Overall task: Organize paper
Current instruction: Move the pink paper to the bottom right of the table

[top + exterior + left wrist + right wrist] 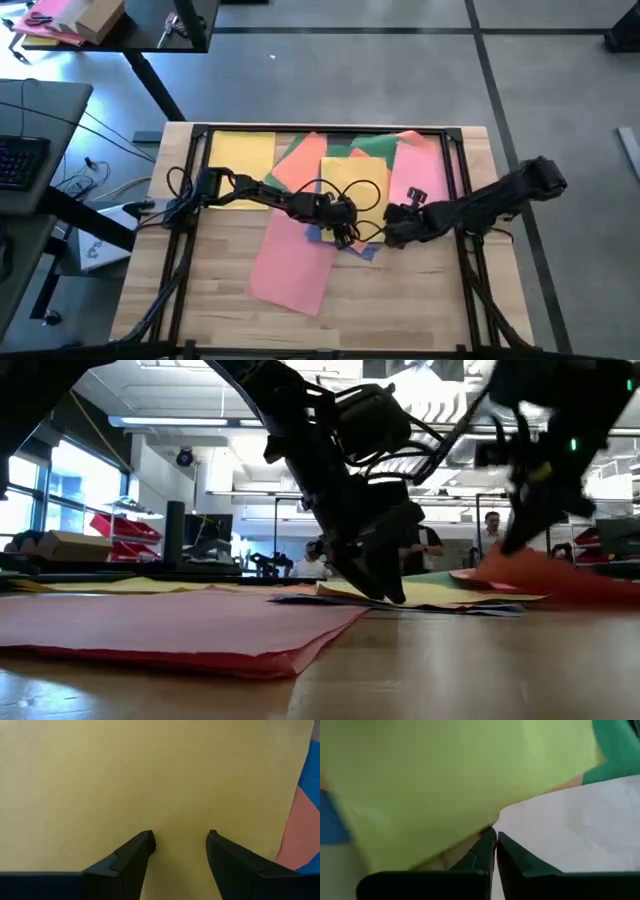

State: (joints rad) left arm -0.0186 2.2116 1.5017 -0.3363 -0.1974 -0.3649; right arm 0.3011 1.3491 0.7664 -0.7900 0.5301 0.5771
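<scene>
Table (230,310): pale wood, black frame.
Paper (290,262): coloured sheets overlapping mid-table.
Left gripper (179,842): fingers parted over a yellow sheet (150,775).
Right gripper (495,840): fingers closed on pink sheet (580,830) edge.
Room: desks, people behind.

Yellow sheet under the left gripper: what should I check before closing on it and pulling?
1. Left gripper open: ok.
2. Left gripper over the yellow sheet: ok.
3. Left gripper at that sheet's edge: not ok, it sits well inside.
4. Right gripper shut on the pink sheet at its corner: ok.
5. Grippers apart in the high view: ok, though close.
6. Only one sheet would come: cannot tell.
</scene>
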